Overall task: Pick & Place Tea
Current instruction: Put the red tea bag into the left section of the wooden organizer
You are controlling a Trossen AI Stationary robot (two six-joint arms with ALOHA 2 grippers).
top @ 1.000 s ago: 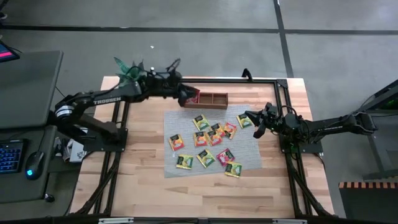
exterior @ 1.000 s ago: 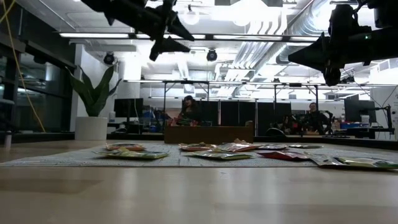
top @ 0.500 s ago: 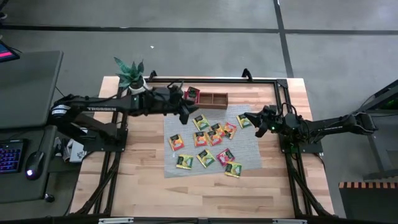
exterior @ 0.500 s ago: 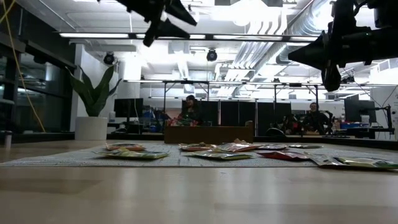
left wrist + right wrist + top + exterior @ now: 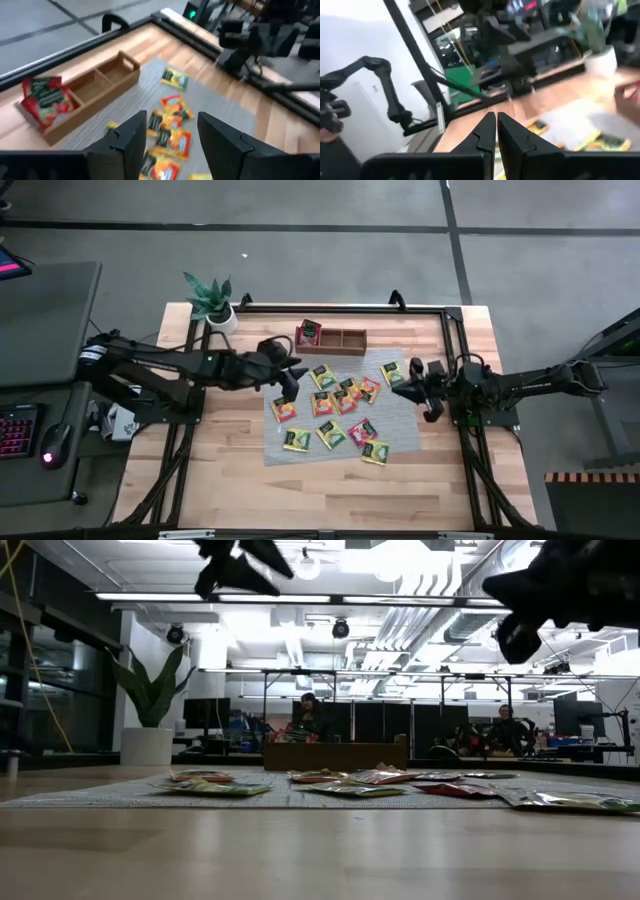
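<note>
Several tea sachets (image 5: 335, 408), yellow, orange, red and green, lie flat on the grey mat (image 5: 405, 430). Red sachets stand tilted in the wooden tray's (image 5: 340, 340) left compartment, also seen in the left wrist view (image 5: 47, 95). My left gripper (image 5: 288, 383) hovers open above the mat's far left part, over the sachets (image 5: 170, 127), holding nothing. My right gripper (image 5: 410, 378) is shut and raised above the mat's right edge, pointing toward the table's left (image 5: 496, 131).
A potted plant (image 5: 212, 300) stands at the table's far left corner. Black frame rails (image 5: 450, 315) run along the far and side edges. Bare wood (image 5: 330, 490) lies near of the mat. People sit in the room behind (image 5: 305, 715).
My left gripper has drawn back from over the tray's left compartment toward the near edge and now hangs over the mat; the red sachets stay in that compartment. My right gripper has turned at the wrist while staying above the mat's right edge.
</note>
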